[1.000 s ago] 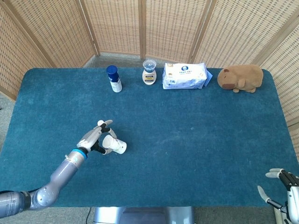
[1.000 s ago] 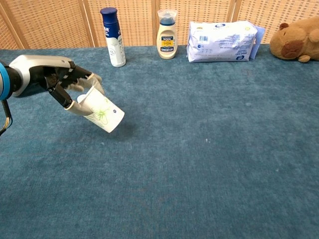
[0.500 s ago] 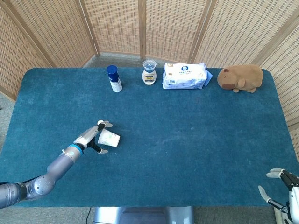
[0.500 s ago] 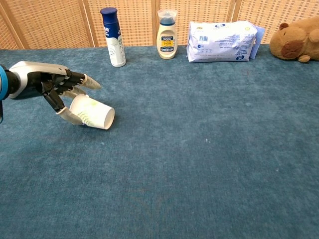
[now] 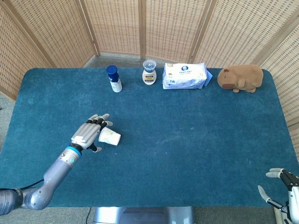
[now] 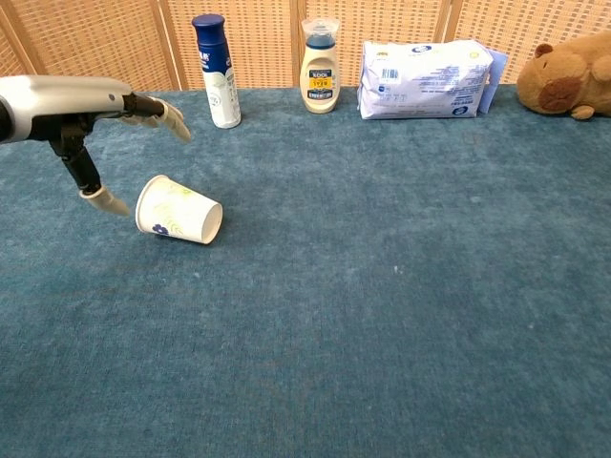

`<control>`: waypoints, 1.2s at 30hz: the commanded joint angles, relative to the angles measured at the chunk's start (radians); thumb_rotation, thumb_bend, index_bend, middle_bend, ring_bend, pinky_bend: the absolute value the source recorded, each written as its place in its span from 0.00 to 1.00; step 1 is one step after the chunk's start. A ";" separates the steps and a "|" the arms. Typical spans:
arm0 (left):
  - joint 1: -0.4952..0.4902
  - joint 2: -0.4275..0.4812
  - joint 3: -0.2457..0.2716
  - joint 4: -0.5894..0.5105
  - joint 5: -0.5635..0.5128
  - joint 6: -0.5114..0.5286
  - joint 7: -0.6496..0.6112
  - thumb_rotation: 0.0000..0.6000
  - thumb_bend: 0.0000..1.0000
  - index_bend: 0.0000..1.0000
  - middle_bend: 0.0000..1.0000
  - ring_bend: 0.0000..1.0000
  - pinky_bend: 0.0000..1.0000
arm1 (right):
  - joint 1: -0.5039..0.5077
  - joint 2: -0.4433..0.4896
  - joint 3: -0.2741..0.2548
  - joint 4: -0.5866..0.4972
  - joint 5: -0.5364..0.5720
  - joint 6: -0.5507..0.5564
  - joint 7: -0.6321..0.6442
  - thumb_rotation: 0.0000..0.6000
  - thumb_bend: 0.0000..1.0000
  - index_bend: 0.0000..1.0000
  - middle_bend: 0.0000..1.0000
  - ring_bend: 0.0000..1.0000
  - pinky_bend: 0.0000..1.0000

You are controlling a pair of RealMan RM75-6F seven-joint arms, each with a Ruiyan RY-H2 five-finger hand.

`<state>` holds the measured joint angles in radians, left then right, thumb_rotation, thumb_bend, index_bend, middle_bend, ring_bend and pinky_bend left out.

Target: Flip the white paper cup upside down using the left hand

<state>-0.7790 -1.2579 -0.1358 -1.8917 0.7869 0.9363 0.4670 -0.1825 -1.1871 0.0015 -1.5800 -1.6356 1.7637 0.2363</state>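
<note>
The white paper cup [image 5: 109, 136] [image 6: 179, 212], printed with a green pattern, lies on its side on the blue table cloth [image 5: 187, 140], one end facing right toward the camera in the chest view. My left hand [image 5: 88, 133] [image 6: 95, 124] hovers just left of and above the cup with its fingers spread, holding nothing; the thumb hangs down beside the cup's left end. My right hand [image 5: 280, 184] shows at the lower right corner of the head view, over the table's near right corner, fingers apart and empty.
Along the far edge stand a blue-capped spray bottle [image 5: 113, 78] [image 6: 216, 70], a cream bottle [image 5: 149, 72] [image 6: 320, 65], a pack of wipes [image 5: 184, 76] [image 6: 425, 65] and a brown plush toy [image 5: 240, 78] [image 6: 568, 76]. Woven screens close off the back.
My left hand let go of the cup, which dropped from a tilted hold onto its side on the cloth. The hand rose and its fingers spread. The right hand stayed still.
</note>
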 commanded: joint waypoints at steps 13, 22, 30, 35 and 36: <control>-0.155 -0.243 0.083 0.120 -0.166 0.142 0.406 1.00 0.18 0.21 0.01 0.00 0.01 | -0.020 0.001 0.002 0.027 0.021 0.019 0.032 0.71 0.32 0.43 0.37 0.36 0.36; -0.179 -0.300 0.063 0.191 -0.222 0.158 0.429 1.00 0.18 0.21 0.01 0.00 0.01 | -0.027 0.004 0.005 0.032 0.028 0.022 0.038 0.72 0.32 0.43 0.37 0.36 0.37; -0.186 -0.332 0.074 0.229 -0.218 0.169 0.446 1.00 0.22 0.33 0.01 0.00 0.01 | -0.033 0.005 0.006 0.037 0.033 0.024 0.045 0.72 0.32 0.43 0.37 0.36 0.37; -0.176 -0.356 0.082 0.251 -0.181 0.195 0.440 1.00 0.25 0.43 0.01 0.00 0.01 | -0.038 0.005 0.007 0.038 0.034 0.031 0.050 0.72 0.32 0.43 0.37 0.36 0.37; -0.173 -0.361 0.082 0.255 -0.175 0.202 0.436 1.00 0.25 0.45 0.01 0.00 0.01 | -0.039 0.006 0.007 0.038 0.033 0.032 0.051 0.72 0.32 0.43 0.37 0.36 0.37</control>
<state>-0.9547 -1.6150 -0.0551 -1.6409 0.6079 1.1340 0.9064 -0.2210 -1.1815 0.0081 -1.5417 -1.6029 1.7959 0.2874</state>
